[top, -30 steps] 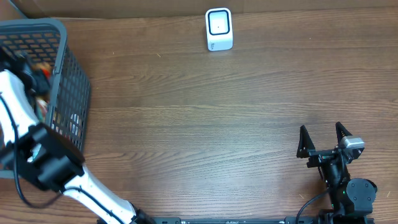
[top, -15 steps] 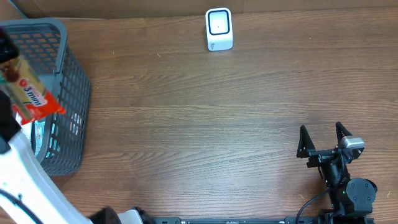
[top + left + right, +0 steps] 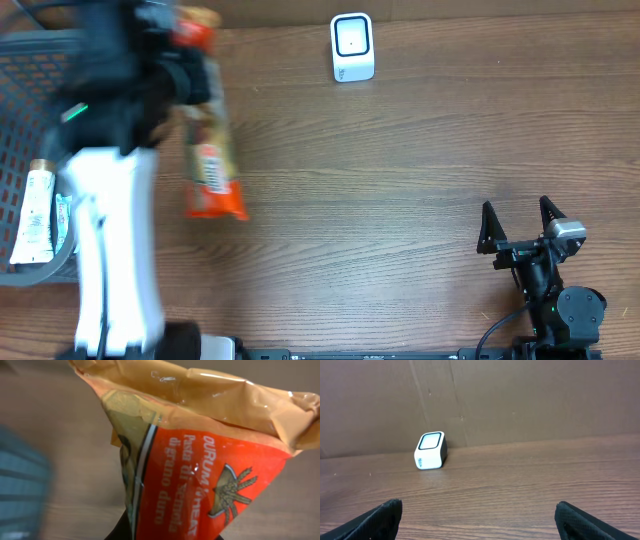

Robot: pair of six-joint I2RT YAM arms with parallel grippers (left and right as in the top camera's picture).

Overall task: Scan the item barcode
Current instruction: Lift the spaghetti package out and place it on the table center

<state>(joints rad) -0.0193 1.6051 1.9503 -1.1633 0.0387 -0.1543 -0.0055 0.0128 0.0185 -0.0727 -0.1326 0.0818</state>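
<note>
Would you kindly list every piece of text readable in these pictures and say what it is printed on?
"DURUM WHEAT": on the pasta bag, left wrist view.
"Pasta di semola": same bag.
"di grano duro": same bag.
Too small or blurred to read: the bag's overhead label, print on the tube and the scanner.

Left end effector point(image 3: 188, 80) grips pasta bag point(image 3: 214, 165) beside basket point(image 3: 30, 90); scanner point(image 3: 352, 47) well apart.

We see a brown wood-grain table point(image 3: 400, 180) bearing a small white scanner point(image 3: 352, 47) upright close to the middle of its far edge, and a grey mesh basket point(image 3: 30, 48) at its far left corner, well apart from the scanner.
</note>
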